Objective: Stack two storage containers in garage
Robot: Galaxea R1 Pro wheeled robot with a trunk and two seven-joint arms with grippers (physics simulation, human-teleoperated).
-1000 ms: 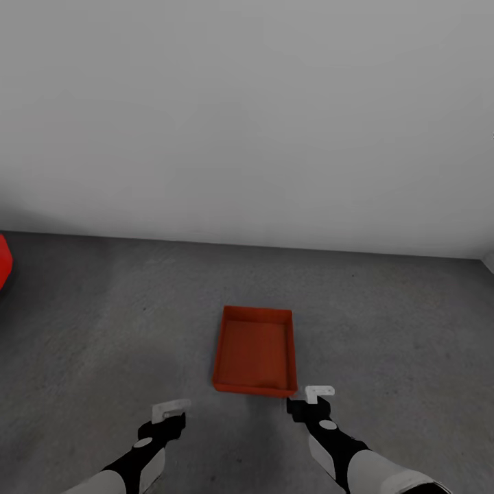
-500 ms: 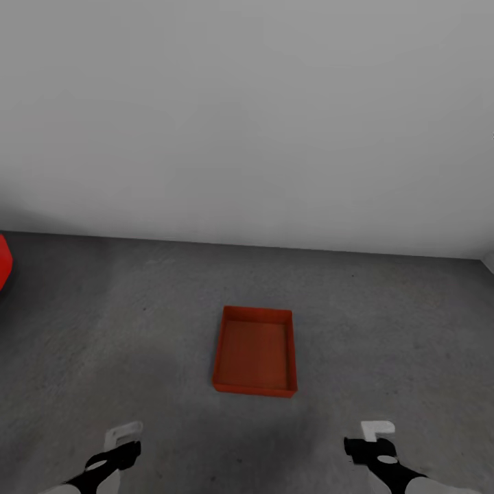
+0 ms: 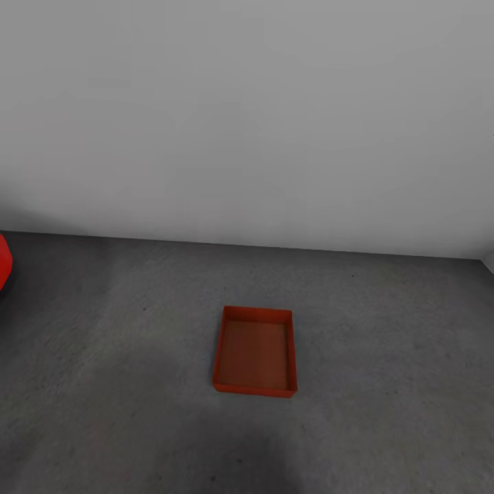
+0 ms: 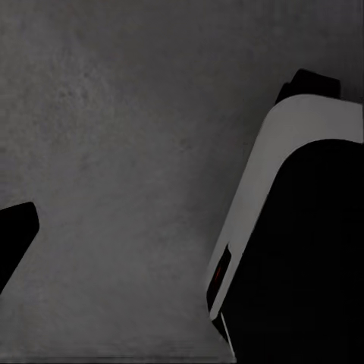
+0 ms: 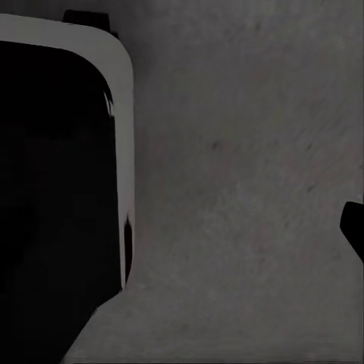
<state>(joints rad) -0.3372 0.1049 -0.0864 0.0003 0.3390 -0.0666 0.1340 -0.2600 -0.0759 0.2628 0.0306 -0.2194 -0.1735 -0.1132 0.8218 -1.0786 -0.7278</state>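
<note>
One red-orange open-top storage container (image 3: 255, 350) lies flat on the dark grey concrete garage floor (image 3: 123, 357), in the middle of the head view. Whether another container sits nested inside it I cannot tell. In the left wrist view, my left gripper's dark fingertip (image 4: 14, 236) shows at the picture's edge over bare floor, with nothing held. In the right wrist view, my right gripper's dark fingertip (image 5: 355, 227) likewise sits at the edge over bare concrete, holding nothing.
A plain white wall (image 3: 247, 116) closes the room behind the container. A bit of the red car (image 3: 3, 262) shows at the far left. My own white-and-black base (image 4: 299, 227) (image 5: 61, 189) stands close beside both wrists.
Both arms have drawn back and apart from the container's near corners and dropped out of the head view. The container has stayed where it was.
</note>
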